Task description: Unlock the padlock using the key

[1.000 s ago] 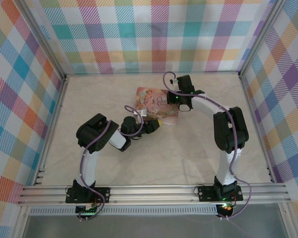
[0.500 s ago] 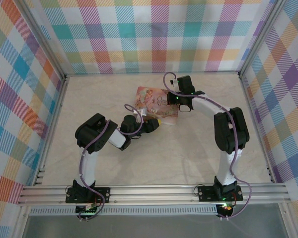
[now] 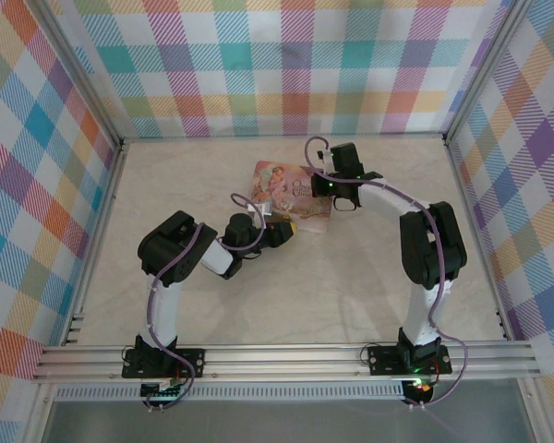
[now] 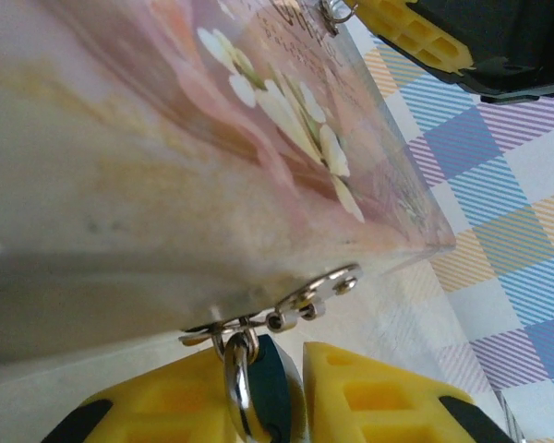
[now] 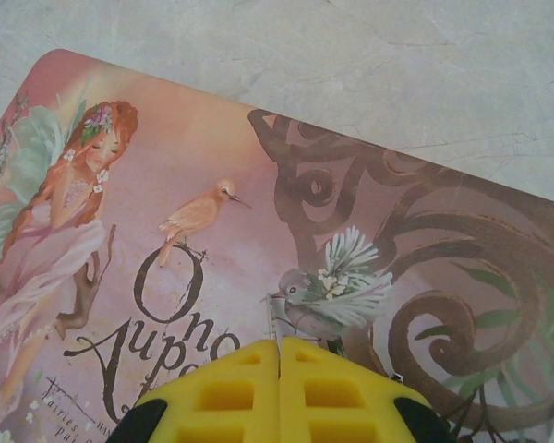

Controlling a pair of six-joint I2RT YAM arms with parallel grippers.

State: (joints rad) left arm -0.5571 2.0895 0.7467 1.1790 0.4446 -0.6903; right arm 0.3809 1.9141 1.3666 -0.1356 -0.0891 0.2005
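In the left wrist view the tiny dark blue-green padlock (image 4: 270,388) hangs by its silver shackle from the metal hasp (image 4: 316,292) on the tin's edge. My left gripper (image 4: 291,360) is closing on it between yellow pads (image 4: 388,392). The key (image 5: 275,323), a thin grey sliver, sticks out from between the pads of my right gripper (image 5: 279,345), which is shut on it above the lid of the pink illustrated tin (image 5: 194,175). From above, the left gripper (image 3: 283,233) sits at the tin's near edge and the right gripper (image 3: 336,192) at its right side.
The pink tin (image 3: 291,191) lies flat at the middle of the beige table (image 3: 286,295). Checked walls (image 3: 286,65) enclose the back and both sides. An aluminium rail (image 3: 286,358) runs along the near edge by the arm bases.
The right gripper has shifted very slightly over the tin. The left gripper closes around the padlock at the tin's near edge while its elbow eases a little left.
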